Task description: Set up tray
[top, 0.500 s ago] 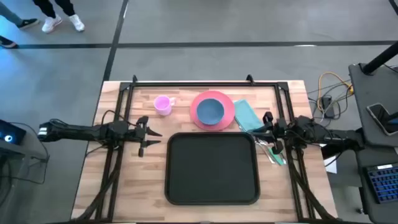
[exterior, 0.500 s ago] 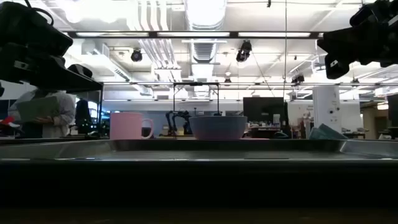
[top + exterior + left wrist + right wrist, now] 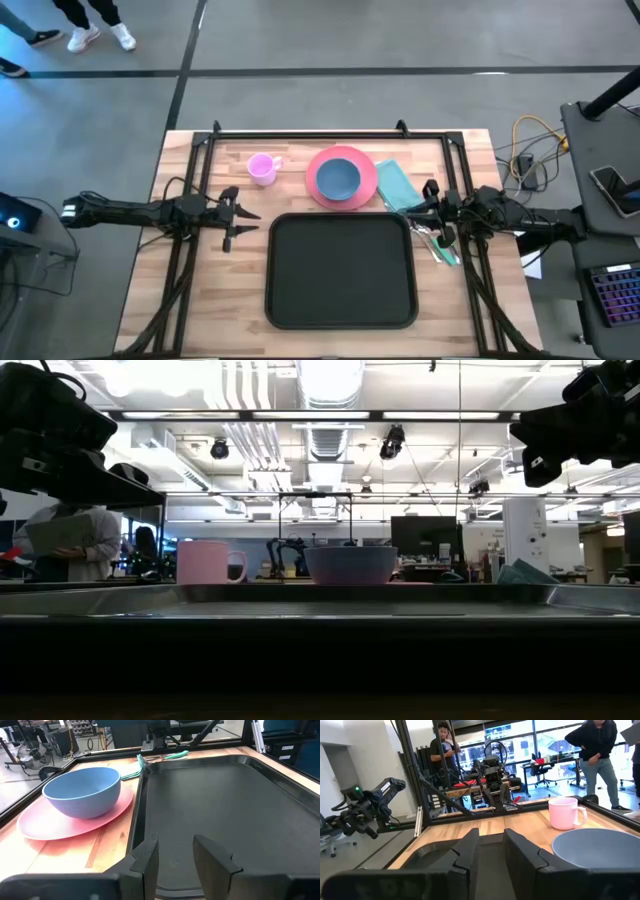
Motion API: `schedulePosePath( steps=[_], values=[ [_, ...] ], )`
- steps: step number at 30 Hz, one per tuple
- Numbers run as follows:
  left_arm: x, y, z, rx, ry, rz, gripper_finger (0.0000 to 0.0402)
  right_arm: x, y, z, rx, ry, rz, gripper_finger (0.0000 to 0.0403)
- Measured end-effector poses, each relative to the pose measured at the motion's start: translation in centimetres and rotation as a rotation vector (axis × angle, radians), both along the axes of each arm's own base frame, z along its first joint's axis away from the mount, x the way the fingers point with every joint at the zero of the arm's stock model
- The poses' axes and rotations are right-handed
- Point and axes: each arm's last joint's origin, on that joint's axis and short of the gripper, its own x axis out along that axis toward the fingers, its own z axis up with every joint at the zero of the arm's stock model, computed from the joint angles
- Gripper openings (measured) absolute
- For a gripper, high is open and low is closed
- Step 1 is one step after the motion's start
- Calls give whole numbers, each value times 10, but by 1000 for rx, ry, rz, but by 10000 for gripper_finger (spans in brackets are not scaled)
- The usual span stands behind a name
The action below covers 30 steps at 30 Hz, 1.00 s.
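The tray (image 3: 341, 271) sits bare in the middle of the table (image 3: 150, 290), so its whole floor is open from above — nothing on it. The crowd is along the far side: pink cup (image 3: 262, 169), then a pink plate (image 3: 343, 178) with a blue bowl (image 3: 338, 177), right up against the tray's far rim. A teal cloth (image 3: 396, 185) and some utensils (image 3: 437, 243) clutter the right edge. Left of the tray is plain wood — room to pass.
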Motion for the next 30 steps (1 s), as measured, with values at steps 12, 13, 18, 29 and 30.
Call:
schedulePosePath(
  steps=[12,13,18,29,30],
  values=[
    [0,0,0,0,0,0,102,0,0,0,0,0,0,74],
    [0,0,0,0,0,0,102,0,0,0,0,0,0,72],
    [0,0,0,0,0,0,102,0,0,0,0,0,0,68],
    [0,0,0,0,0,0,102,0,0,0,0,0,0,79],
    [0,0,0,0,0,0,102,0,0,0,0,0,0,80]
  ],
)
